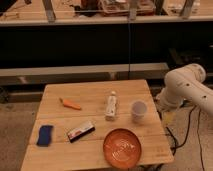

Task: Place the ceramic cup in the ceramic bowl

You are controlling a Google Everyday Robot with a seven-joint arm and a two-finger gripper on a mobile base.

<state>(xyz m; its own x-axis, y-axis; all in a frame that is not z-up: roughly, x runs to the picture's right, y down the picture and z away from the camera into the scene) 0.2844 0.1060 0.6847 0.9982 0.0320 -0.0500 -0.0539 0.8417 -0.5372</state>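
Note:
The white ceramic cup point(138, 110) stands upright on the right part of the wooden table point(60, 155). The orange-red ceramic bowl point(122, 147) with light swirl marks sits at the table's front edge, just in front and left of the cup, and holds nothing. Only the white arm point(186, 86) shows, beyond the table's right edge and level with the cup. The gripper is out of view.
A white plastic bottle point(111, 106) lies left of the cup. An orange carrot-like item point(70, 104), a black and white bar point(81, 131) and a blue sponge point(45, 135) lie on the table's left half. Cables point(175, 140) hang at the right. Dark shelving stands behind.

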